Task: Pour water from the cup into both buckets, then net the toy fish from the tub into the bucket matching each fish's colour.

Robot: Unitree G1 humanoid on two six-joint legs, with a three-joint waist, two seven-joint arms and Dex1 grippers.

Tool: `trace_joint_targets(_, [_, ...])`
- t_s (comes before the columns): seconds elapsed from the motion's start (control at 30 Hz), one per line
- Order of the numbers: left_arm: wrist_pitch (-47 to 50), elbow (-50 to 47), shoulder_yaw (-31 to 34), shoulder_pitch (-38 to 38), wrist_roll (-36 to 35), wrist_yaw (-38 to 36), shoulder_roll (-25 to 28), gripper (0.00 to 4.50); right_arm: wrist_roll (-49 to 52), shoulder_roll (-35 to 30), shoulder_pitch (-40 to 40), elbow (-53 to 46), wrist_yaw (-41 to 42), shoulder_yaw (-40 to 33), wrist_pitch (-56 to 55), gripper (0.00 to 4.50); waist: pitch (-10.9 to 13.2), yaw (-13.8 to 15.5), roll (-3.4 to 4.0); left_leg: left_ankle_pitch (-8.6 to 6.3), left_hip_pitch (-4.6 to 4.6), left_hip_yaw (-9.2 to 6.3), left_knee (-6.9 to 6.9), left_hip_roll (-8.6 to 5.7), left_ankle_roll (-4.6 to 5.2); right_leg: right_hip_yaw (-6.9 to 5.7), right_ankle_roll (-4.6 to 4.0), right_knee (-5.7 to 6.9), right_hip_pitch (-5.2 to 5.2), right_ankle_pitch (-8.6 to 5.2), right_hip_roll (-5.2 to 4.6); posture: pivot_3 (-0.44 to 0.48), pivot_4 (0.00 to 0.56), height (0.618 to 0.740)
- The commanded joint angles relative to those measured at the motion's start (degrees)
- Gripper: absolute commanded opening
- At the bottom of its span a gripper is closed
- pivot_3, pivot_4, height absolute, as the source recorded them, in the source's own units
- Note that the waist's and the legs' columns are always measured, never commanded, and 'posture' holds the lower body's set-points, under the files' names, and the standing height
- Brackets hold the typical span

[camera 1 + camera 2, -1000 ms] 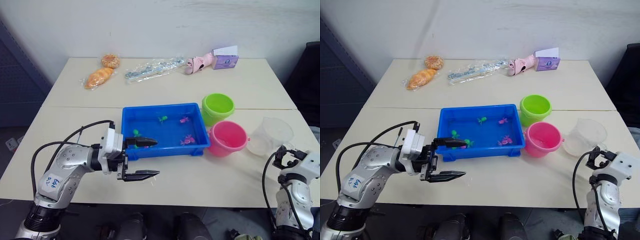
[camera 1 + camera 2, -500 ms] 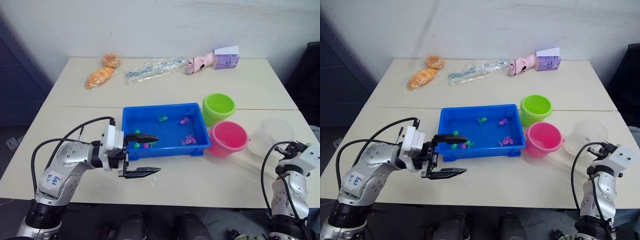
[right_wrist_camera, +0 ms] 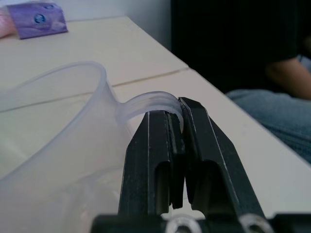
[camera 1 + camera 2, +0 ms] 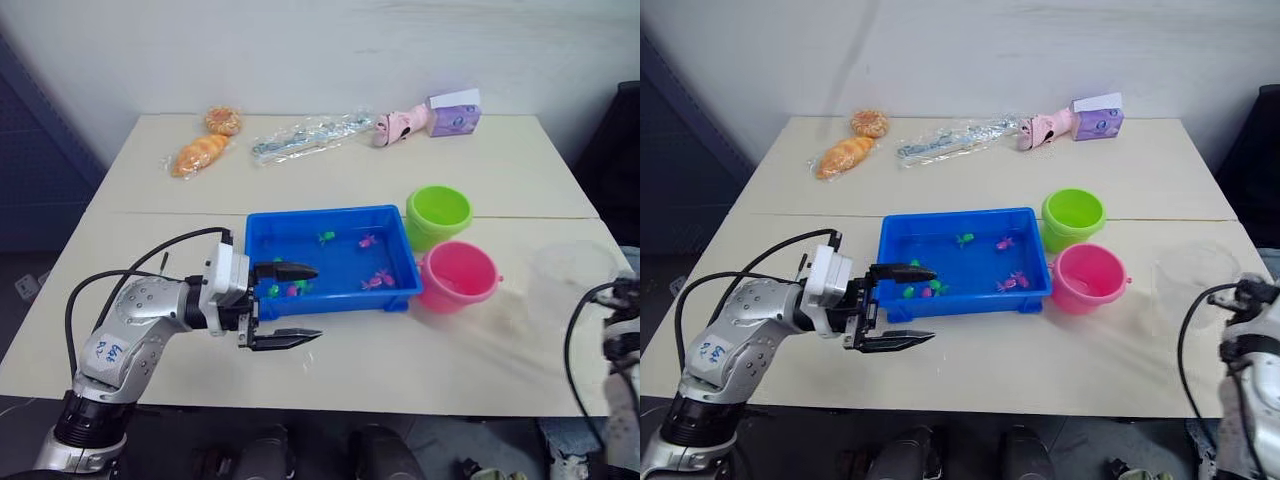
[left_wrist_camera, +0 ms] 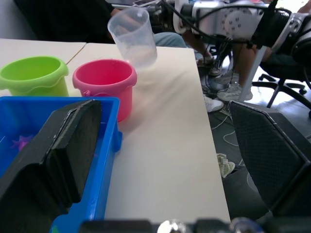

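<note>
The right gripper is pinching its two fingers tight on the clear handle of the cup, and the cup is hanging in the air over the right end of the table, to the right of the pink bucket. The green bucket is sitting just behind the pink one, the two nearly touching, and both are standing right beside the right end of the blue tub. Small green and pink fish are lying scattered inside that tub. Over on the other side, the left gripper is hovering with its fingers spread wide apart, one finger reaching over the tub's front left corner, the other out over the bare table in front of it, gripping nothing. Along the far edge of the table, bread in a bag, a clear plastic packet, a pink toy and a purple tissue pack are lying in a row.
</note>
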Motion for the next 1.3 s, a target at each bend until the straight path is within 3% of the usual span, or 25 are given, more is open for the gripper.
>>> trace_joint_targets(0.03, [-1.4, 1.2, -1.1, -1.3, 0.8, -1.1, -1.2, 4.5, 1.3, -4.2, 0.8, -7.8, 2.4, -2.7, 3.1, 0.03, 0.0, 0.1, -0.03, 0.0, 0.01, -0.01, -0.01, 0.0, 0.0, 0.0, 0.01, 0.01, 0.0, -0.01, 0.01, 0.0, 0.15, 0.74])
trace_joint_targets(0.43, [-2.4, 4.9, -2.9, -4.9, 1.9, -2.7, -4.2, 4.5, -14.8, -12.1, -1.4, -13.8, 5.1, 6.4, 3.0, 0.03, 0.1, 0.3, -0.17, 0.08, -0.08, -0.01, 0.01, -0.01, -0.13, 0.0, 0.08, -0.03, -0.05, -0.03, 0.03, 0.0, 0.15, 0.74])
trace_joint_targets(0.87, [-3.0, 4.6, -3.3, -4.7, 3.1, -1.7, -5.5, 4.5, -31.5, -15.7, -1.8, -6.2, 9.7, 13.2, -12.8, 0.03, 0.1, 0.3, -0.24, 0.09, -0.09, -0.01, 0.06, -0.02, -0.14, -0.02, 0.09, -0.04, -0.03, -0.03, 0.03, 0.0, 0.15, 0.74])
trace_joint_targets(1.3, [-3.0, 4.6, -3.1, -5.2, 3.7, -1.2, -6.0, 4.5, -37.7, -14.9, -3.1, -0.7, 10.0, 14.0, -21.0, 0.03, 0.1, 0.3, -0.25, 0.1, -0.08, -0.01, 0.1, -0.02, -0.16, -0.02, 0.09, -0.03, -0.01, -0.03, 0.03, 0.0, 0.15, 0.74])
